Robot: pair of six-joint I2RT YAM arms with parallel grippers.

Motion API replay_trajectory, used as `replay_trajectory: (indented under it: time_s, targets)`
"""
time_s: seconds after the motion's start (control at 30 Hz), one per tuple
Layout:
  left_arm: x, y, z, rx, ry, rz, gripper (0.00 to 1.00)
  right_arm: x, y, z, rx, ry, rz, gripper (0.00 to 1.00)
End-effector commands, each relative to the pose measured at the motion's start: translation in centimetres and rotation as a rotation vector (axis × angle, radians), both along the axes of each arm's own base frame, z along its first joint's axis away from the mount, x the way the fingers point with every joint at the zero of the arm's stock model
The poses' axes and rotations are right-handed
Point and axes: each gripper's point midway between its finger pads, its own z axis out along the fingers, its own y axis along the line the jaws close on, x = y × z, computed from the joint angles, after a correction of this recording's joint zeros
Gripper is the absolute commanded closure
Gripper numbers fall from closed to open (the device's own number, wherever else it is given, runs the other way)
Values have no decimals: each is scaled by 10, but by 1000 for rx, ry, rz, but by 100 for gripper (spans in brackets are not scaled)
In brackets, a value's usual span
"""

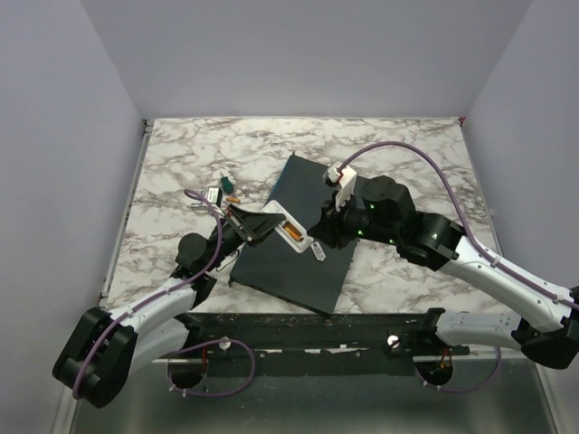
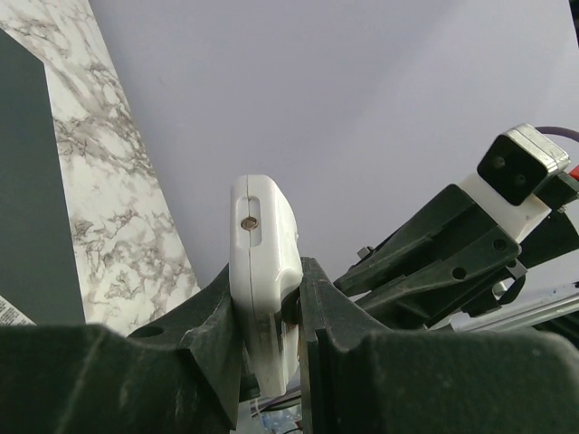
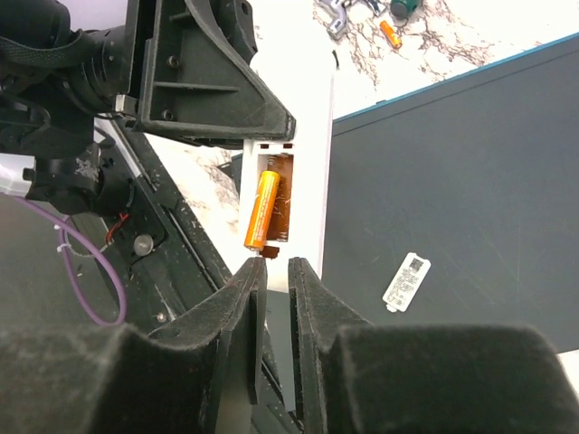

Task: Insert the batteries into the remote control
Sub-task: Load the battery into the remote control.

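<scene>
As the left gripper (image 2: 269, 303) clamps the white remote control (image 2: 262, 240) by its sides, bay upward over the left edge of the dark grey slab (image 1: 291, 271) on the marble table (image 1: 181, 154), one orange battery (image 3: 262, 210) lies in the open bay, its near end poking toward the right gripper (image 3: 276, 268). Its fingertips stand a narrow gap apart just beside that end; whether they pinch anything cannot be told. A second battery (image 3: 390, 34) lies on the marble, far left of the slab.
</scene>
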Motion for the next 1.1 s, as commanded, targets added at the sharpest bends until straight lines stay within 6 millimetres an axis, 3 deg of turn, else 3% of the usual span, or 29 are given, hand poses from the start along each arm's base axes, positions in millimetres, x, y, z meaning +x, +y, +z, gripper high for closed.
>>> replay_trajectory:
  time_s: [0.0, 0.47, 1.07]
  targets:
    - [-5, 0, 15, -17, -31, -10, 100, -4, 11, 8, 67, 15, 28, 76]
    - [-5, 0, 18, -22, -34, -12, 100, -8, 21, -15, 27, 95, 53, 76]
    - [-4, -1, 16, -21, -29, -15, 100, -8, 22, -29, -15, 119, 61, 78]
